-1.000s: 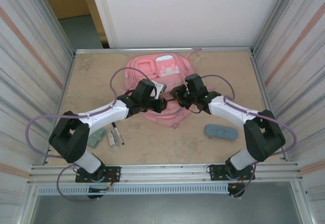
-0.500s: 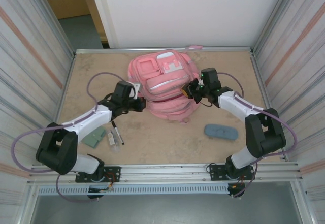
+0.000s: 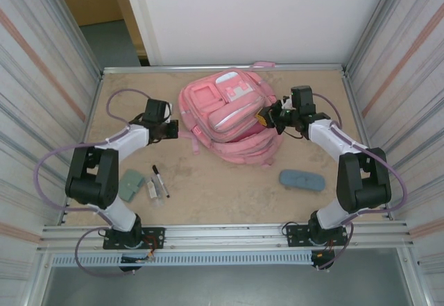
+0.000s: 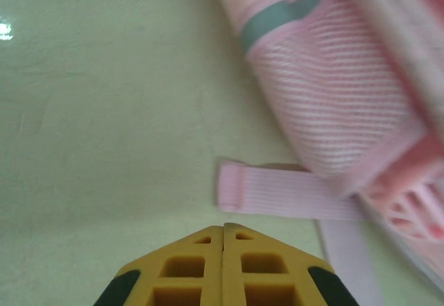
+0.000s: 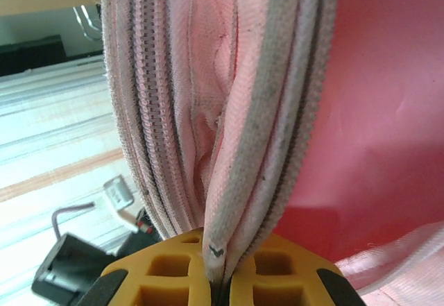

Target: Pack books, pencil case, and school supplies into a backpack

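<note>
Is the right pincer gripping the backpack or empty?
Gripping: the right pincer is shut on a zipper edge of the backpack, seen in its wrist view.

Soft, even overhead light keeps my surface (image 3: 229, 195) bright, with faint shadows beside the backpack (image 3: 229, 112). My left wrist view is greenish and blurred, with a glare spot (image 4: 4, 30) at its left edge. The right wrist view's near zip (image 5: 277, 112) is sharp, the background hazy.

The backpack (image 3: 225, 115) lay mid-surface (image 3: 208, 202), toward the far edge. The pencil case (image 3: 302, 180) lay before it, toward the near right corner. Toward the near left corner lay the block (image 3: 130, 184), the stick piece (image 3: 151, 189) and the marker (image 3: 160, 180), left to right. The left end effector (image 3: 172, 131) sat just left of the backpack, and the right end effector (image 3: 266, 119) sat against its right side.
</note>
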{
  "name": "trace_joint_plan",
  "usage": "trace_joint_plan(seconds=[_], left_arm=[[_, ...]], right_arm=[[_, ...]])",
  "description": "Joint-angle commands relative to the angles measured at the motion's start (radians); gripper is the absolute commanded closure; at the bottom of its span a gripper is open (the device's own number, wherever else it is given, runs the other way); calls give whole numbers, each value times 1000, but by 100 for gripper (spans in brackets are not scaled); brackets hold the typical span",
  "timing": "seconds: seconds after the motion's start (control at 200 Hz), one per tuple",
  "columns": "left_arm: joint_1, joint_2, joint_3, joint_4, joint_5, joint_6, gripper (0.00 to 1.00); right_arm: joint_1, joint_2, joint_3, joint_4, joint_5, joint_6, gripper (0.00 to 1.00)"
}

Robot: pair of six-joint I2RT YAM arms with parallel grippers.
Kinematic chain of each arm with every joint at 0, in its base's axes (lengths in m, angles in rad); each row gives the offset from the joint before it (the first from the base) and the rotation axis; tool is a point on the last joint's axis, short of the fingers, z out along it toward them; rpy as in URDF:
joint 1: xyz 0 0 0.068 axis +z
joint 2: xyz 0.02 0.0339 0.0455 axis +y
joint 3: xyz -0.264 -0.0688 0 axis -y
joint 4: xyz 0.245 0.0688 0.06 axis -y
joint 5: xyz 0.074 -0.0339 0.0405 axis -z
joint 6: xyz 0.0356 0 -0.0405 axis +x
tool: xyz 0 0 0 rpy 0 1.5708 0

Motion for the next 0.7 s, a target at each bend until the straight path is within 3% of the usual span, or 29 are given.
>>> trace_joint_plan(seconds=[0.0,0.06,0.145,0.21,0.271,0.441,0.697], left_arm=[[-2,-1,59,-5,31,34,100],[-19,-56,22,52,158,38,91],[-53,-162,-93,177,372,69,64],[-60,-208,-177,251,500,73,54],[-62,-213,-220,262,573,86,53],[-126,-121,-214,244,623,137,52],[-199,-30,-126,246,562,162,51]], right_arm=[[27,4,47,25,-35,-26,100],[38,6,51,31,-30,5,100],[40,15,70,26,-39,10,100],[35,19,89,6,-47,-2,100],[30,15,97,-11,-46,-7,100],[21,18,111,-38,-62,-54,100],[23,14,115,-52,-71,-64,100]])
